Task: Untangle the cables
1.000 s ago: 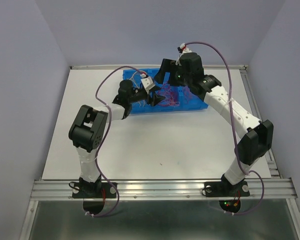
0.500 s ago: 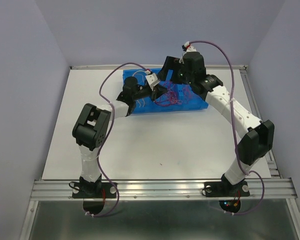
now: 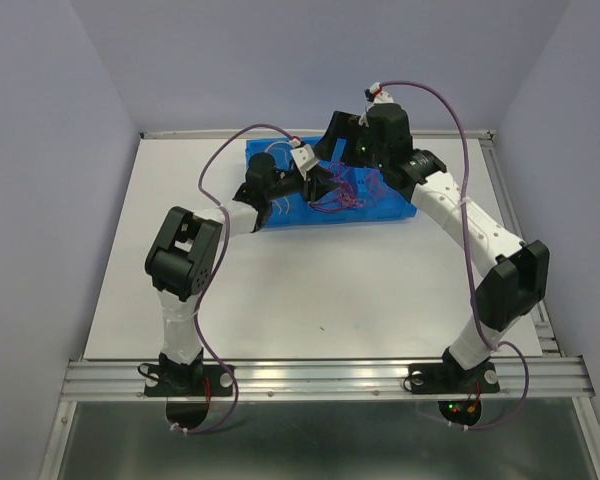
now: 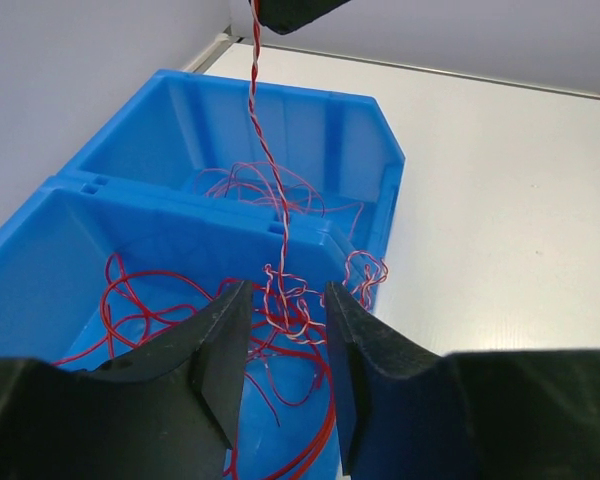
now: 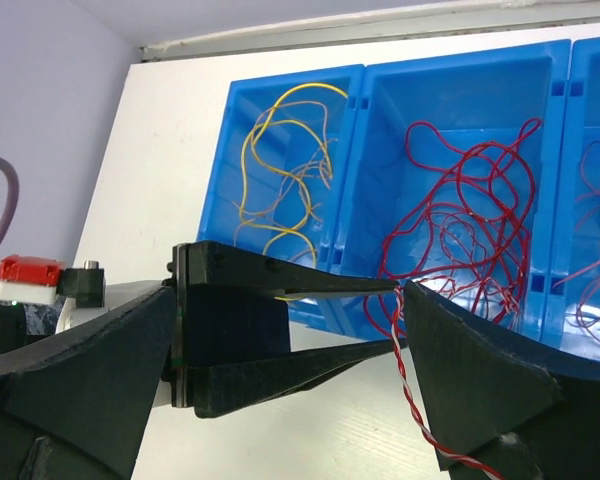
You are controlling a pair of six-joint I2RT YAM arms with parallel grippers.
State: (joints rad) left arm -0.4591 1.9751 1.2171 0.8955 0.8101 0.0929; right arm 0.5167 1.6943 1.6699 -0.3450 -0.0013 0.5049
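A blue bin point(image 3: 392, 208) with side-by-side compartments holds the cables: yellow ones point(image 5: 280, 150), a dark red tangle point(image 5: 460, 220) and pinkish ones point(image 5: 595, 230). A twisted red-and-white cable point(image 4: 265, 150) rises taut from a knot in the red tangle point(image 4: 290, 300) to my right gripper's finger point(image 4: 290, 10). My left gripper point(image 4: 285, 300) is open, its jaws either side of that knot; it also shows in the top view point(image 3: 318, 185) and the right wrist view point(image 5: 280, 320). My right gripper point(image 5: 290, 290) is open above it point(image 3: 332, 158); the twisted cable point(image 5: 412, 400) lies along its right finger point(image 5: 480, 380).
The bin stands at the far middle of the white table point(image 3: 310, 290). A metal rail point(image 3: 320, 375) runs along the near edge. Lilac walls point(image 3: 40, 200) close in the left, back and right. Thick purple cables point(image 3: 460, 180) arch over both arms.
My left gripper has moved farther into the bin toward the right gripper and its elbow has shifted up. In the last half second almost nothing has moved.
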